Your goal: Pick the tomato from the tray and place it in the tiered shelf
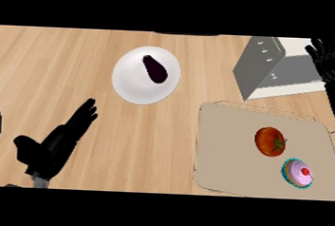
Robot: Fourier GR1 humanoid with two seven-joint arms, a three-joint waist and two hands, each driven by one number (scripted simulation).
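Head view, tray taken as landmark. Tomato lies on the tray, toward its right half, stem side facing right; body near round, no useful long axis. Just below and right of it on the same tray: a cupcake with pink icing, close to the tomato but apart from it.

Right hand is up beyond the tray's far right corner, over the tiered shelf, fingers straight and spread, holding nothing. Tomato lies from those fingers back toward the robot and a little left. Left hand is well left of the tray over bare counter, fingers extended, also empty.

Judgement: right hand is the nearer one to both tomato and shelf; pick not yet begun.

White plate, beyond the tray and to its left, holds an eggplant. Shelf contents not discernible.
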